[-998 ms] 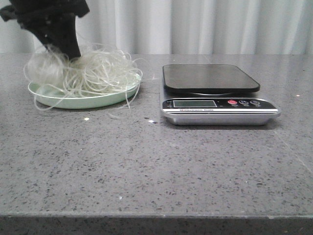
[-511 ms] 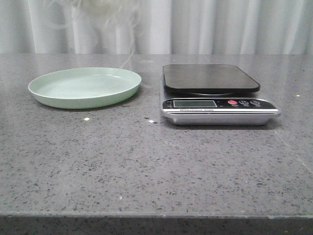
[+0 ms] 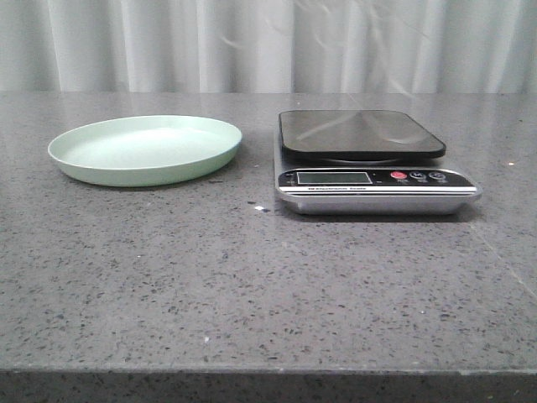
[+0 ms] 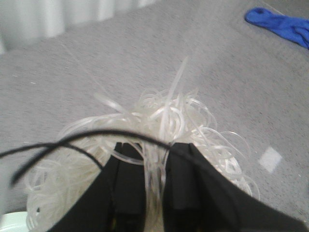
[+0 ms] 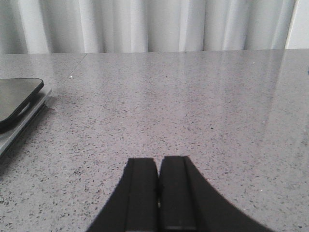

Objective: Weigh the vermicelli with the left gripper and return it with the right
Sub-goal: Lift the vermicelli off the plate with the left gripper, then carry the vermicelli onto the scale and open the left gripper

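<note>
We see the grey speckled stone table [image 3: 252, 285] carrying a black-topped silver digital scale [image 3: 369, 159] and, to its left, a bare pale green round plate [image 3: 144, 149]. The fluffy mass of whitish translucent vermicelli [image 4: 159, 130] hangs clamped in our left gripper [image 4: 153, 166], above the table. Our right gripper [image 5: 158, 181] hovers low, jaws pressed together on nothing.

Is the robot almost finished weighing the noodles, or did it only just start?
Only just started. Done: the vermicelli is off the green plate, which sits bare. In hand: the left gripper is shut on the strands, held up in the air. Left: the scale has nothing on it, and the right gripper, shut and empty, hasn't returned anything.
</note>
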You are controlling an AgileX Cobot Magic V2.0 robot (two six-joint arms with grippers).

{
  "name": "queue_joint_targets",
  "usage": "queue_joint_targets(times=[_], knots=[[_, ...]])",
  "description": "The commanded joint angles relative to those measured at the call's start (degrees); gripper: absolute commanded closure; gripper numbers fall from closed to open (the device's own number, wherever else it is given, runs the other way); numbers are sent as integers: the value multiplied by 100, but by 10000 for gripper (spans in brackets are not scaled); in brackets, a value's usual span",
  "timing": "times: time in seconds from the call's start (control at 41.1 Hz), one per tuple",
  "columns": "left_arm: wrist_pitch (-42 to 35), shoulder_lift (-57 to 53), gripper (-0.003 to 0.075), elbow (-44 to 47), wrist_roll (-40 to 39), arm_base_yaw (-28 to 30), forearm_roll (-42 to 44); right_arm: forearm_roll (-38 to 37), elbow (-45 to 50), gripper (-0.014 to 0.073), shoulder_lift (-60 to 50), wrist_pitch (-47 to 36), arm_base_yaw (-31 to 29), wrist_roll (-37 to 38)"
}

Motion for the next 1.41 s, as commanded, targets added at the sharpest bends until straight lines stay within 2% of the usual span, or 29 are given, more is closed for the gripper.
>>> queue_joint_targets(times=[0.0, 0.438, 0.754, 0.876, 0.998, 1.119, 1.265, 1.387], knots=[[-615, -40, 575, -202, 13, -163, -218, -39, -45, 442, -91, -456, -7, -24], [-483, 1024, 575, -202, 13, -294, -309, -39, -45, 442, -91, -456, -7, -24], [-143, 1148, 559, -191, 13, -294, -334, -39, -45, 442, -91, -456, -7, -24], [-25, 1148, 459, -191, 13, -294, -334, -39, -45, 442, -91, -456, -7, -24], [37, 1148, 265, -191, 13, -294, -334, -39, -45, 442, -91, -456, -7, -24], [117, 1125, 136, -191, 13, -294, -334, -39, -45, 442, -91, -456, -7, -24], [186, 973, 122, -203, 13, -255, -263, -39, -45, 442, -91, -456, -7, -24], [187, 705, 122, -203, 13, -255, 164, -39, -45, 442, -91, -456, -7, -24]])
